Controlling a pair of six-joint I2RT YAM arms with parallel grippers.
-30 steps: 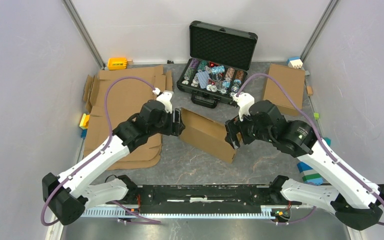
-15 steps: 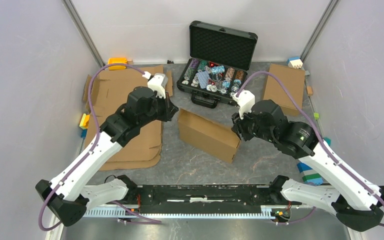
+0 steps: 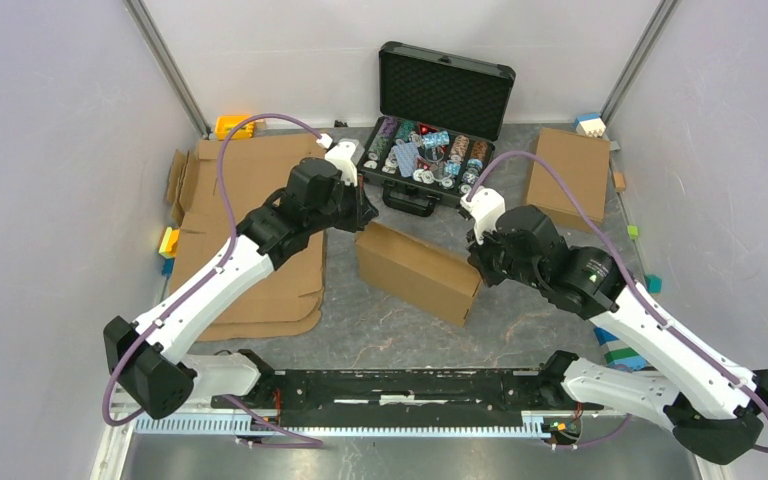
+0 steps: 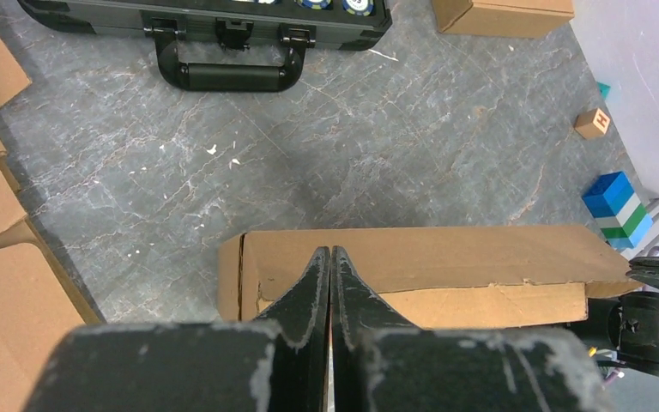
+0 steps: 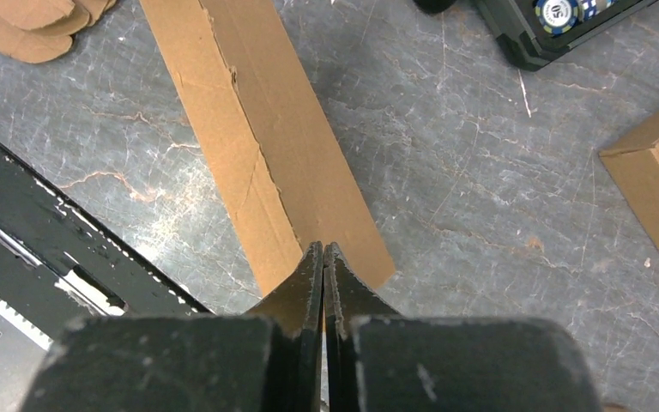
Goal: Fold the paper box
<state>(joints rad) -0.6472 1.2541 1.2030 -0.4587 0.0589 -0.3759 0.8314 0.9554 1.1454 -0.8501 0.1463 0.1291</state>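
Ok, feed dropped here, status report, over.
Left gripper shut, empty. Right gripper shut, empty. Paper box folded, on table between them. Black case behind, not touching.

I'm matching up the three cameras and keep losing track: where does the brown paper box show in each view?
Top external: the paper box sits at the table's centre, between the two arms.
Left wrist: the paper box lies across the lower middle.
Right wrist: the paper box slants from the top left to the centre.
Shared landmark: the black case, top centre, top right corner.
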